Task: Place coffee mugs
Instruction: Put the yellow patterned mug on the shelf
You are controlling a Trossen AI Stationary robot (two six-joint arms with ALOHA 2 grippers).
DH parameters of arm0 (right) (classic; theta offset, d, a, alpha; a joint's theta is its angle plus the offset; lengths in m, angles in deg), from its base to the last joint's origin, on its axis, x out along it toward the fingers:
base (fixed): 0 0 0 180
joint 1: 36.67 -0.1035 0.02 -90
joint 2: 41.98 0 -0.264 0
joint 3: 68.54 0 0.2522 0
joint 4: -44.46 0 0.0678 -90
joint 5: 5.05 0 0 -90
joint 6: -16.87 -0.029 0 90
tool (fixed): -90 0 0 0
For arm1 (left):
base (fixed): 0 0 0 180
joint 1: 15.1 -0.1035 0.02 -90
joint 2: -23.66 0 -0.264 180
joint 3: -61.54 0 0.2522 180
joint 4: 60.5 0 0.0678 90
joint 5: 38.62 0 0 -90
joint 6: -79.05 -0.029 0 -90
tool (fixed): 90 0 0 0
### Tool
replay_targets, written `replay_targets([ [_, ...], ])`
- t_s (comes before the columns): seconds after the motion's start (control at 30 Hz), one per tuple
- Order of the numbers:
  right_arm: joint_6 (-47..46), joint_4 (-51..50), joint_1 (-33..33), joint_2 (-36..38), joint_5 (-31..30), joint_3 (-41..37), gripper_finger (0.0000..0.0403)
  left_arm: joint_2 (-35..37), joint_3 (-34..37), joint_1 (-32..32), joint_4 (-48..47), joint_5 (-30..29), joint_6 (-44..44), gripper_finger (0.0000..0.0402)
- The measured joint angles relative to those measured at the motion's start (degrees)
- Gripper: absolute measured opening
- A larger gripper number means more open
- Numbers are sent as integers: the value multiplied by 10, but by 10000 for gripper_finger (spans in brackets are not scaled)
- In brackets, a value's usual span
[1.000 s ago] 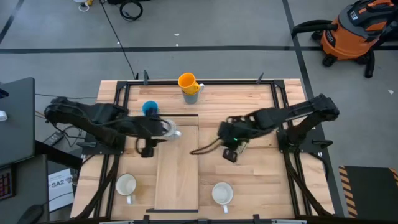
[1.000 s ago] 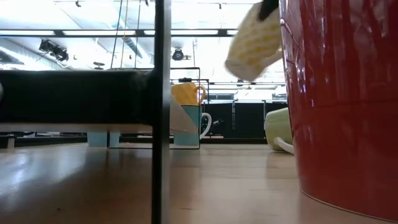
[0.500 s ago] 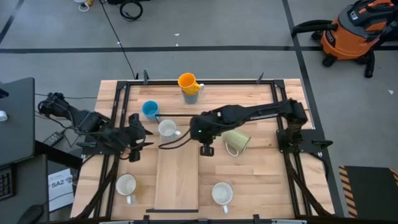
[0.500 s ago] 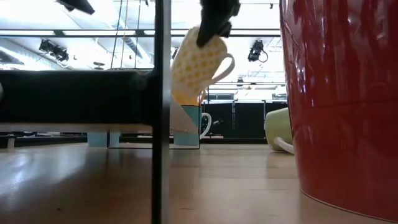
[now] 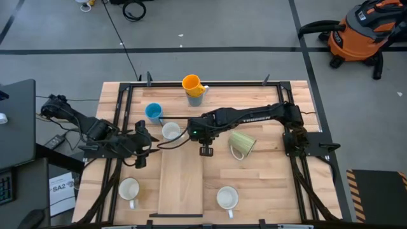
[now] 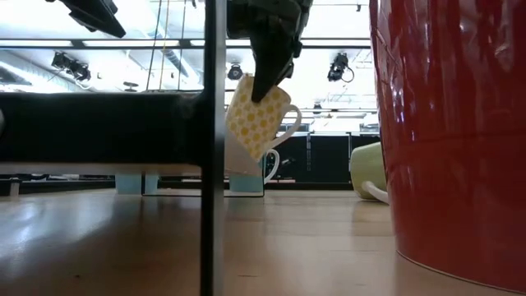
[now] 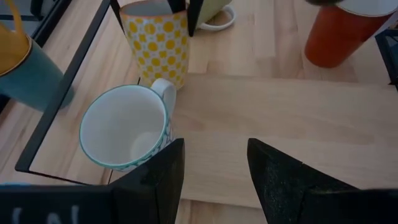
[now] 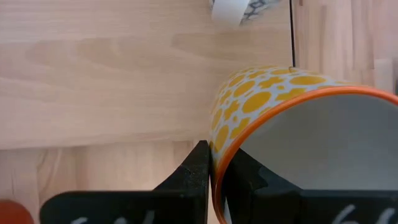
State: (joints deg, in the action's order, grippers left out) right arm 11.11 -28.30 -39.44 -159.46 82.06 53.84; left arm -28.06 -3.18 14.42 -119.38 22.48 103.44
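The yellow-dotted mug [image 6: 256, 122] is pinched by its rim in the right gripper [image 8: 214, 167], hung tilted in the air just beside the white mug [image 5: 170, 131]. The left gripper [image 7: 212, 163] is parked open nearby.

Wooden table [image 5: 267, 175] with blue mug [image 5: 152, 112], tipped green mug [image 5: 241, 144], one white and one red mug near its front edge.
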Motion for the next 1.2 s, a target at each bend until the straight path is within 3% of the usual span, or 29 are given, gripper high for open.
replay_targets([
  [1.2, 30, 62, 0, -5, 0, -18, 52, 0, 0, 0, 8, 0, -1, 181],
])
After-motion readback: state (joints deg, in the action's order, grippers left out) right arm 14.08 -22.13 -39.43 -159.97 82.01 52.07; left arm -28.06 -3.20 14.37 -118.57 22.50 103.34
